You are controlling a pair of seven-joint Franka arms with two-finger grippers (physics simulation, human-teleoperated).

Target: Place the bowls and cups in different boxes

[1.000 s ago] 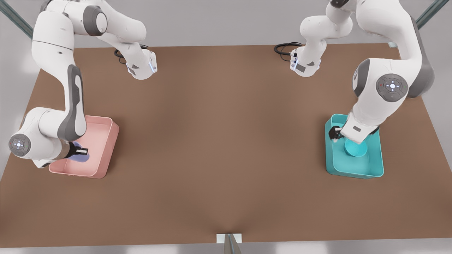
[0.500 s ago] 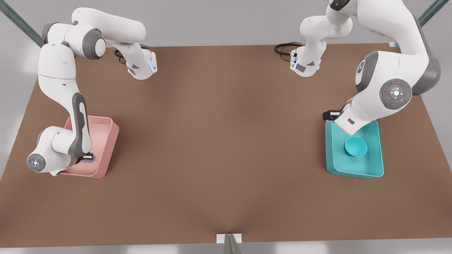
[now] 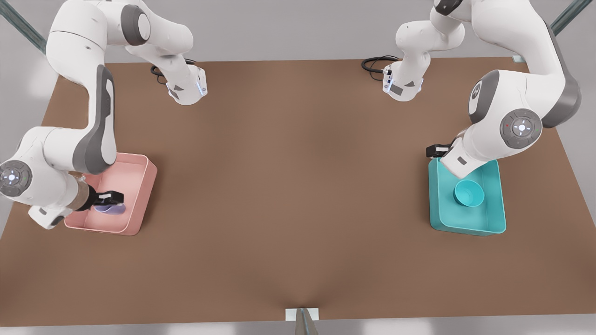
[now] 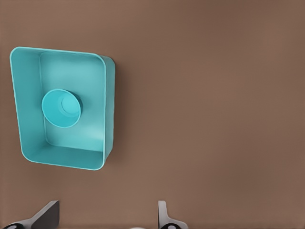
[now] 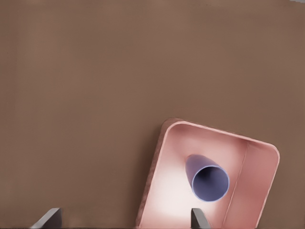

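**Item 1. Table point(image 3: 298, 186).** Brown, flat top. It carries two bins, one at 9 o'clock and one at 3 o'clock in the front view, well apart.

**Item 2. Pink box point(image 3: 148, 186).** At 9 o'clock. Open top, rounded corners. It holds the lavender cup point(image 3: 111, 209), towards the box's 6 o'clock end. In the right wrist view the cup's mouth faces the camera at a slant; it may be lying on its side, though I cannot be sure it is not merely tilted.

**Item 3. Teal box point(image 3: 493, 223).** At 3 o'clock. It holds the teal bowl point(image 3: 469, 193), upright, near the middle of the floor and clear of the walls.

**Item 4. Right gripper point(image 3: 108, 198).** Hangs above and to one side of the cup, inside the outline of the pink box. The fingers point(image 5: 198, 218) are spread wide with nothing between them.

**Item 5. Left gripper point(image 3: 435, 151).** Sits just off the teal box's 11 o'clock corner, above the rim and apart from the bowl. The fingers point(image 4: 164, 217) are likewise spread, and the gap between them is empty.

**Condition of the task.** Each vessel lies in its own box and neither gripper has hold of anything. By my judgement the sorting is done and the step in hand is the right arm's lift away from the cup.

**Next move.** Both arms need only rise straight up, away from the boxes. The right arm should lift before it travels sideways, so that a finger does not catch the cup or the pink wall.
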